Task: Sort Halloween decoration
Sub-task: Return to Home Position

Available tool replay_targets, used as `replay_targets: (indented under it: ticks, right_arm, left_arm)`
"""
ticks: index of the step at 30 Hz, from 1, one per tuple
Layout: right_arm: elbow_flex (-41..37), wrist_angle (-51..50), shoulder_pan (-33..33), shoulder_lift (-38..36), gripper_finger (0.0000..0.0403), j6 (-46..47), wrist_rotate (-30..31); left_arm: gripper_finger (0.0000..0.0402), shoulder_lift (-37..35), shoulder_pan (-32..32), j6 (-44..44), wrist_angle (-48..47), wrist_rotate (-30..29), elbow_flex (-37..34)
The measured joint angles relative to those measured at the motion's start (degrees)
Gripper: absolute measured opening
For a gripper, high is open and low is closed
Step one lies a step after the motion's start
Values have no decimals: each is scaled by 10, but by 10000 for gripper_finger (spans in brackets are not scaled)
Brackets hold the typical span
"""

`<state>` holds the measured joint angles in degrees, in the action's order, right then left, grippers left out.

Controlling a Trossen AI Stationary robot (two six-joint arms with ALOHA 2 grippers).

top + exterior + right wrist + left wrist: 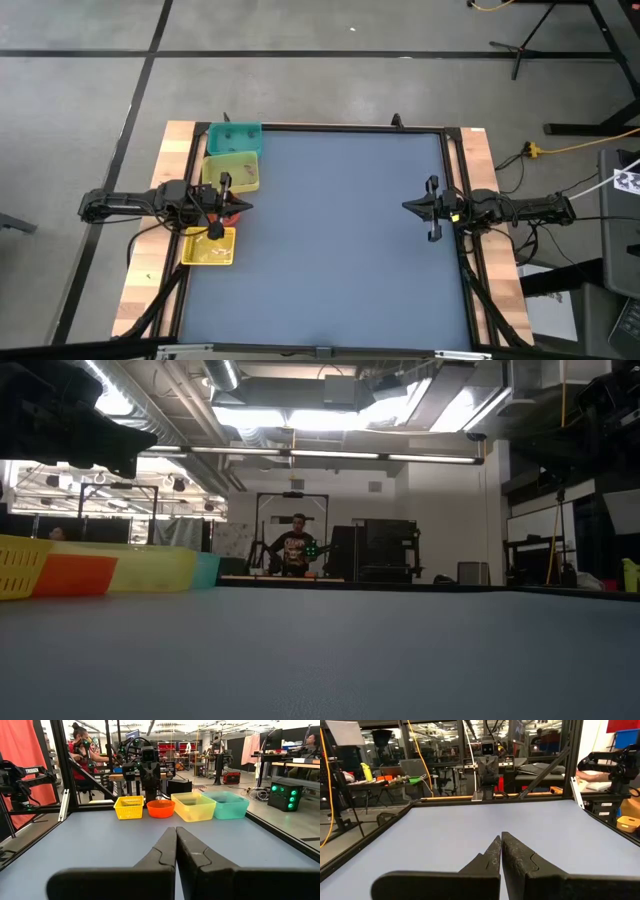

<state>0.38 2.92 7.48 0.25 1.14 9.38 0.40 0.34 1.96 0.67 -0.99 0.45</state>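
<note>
The left gripper [244,206] is held at the left-centre of the high view, above a row of containers, and the right gripper [408,206] at the right-centre, near the table's edge. In both wrist views the fingers [492,852] are pressed together with nothing pinched between them; those of the right arm [170,845] are closed in the same way. Along the left side of the blue mat [340,230] the teal bin [235,137], the yellow bin [232,170], an orange bowl [160,808] and a yellow basket [208,247] are lined up. The Halloween decoration [236,160] is made out only as faint specks inside these containers, and no trinket can be picked out on the open mat. The pieces are judged to be very light, rigid and easily flicked away. A round one would likely roll if nudged, and a thin stick would lie flat and be hard to get under. Each would best be taken across its narrowest width with the fingertips alone, lowered straight from above and closed gently. With everything apparently binned, the sorting is judged to be essentially complete.
</note>
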Motion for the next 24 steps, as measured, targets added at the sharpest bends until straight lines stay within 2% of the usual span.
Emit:
replay_targets:
  ticks: [24]
  right_arm:
    - [0,0,0,5,5,0,0]
  left_arm:
    - [0,0,0,1,0,0,0]
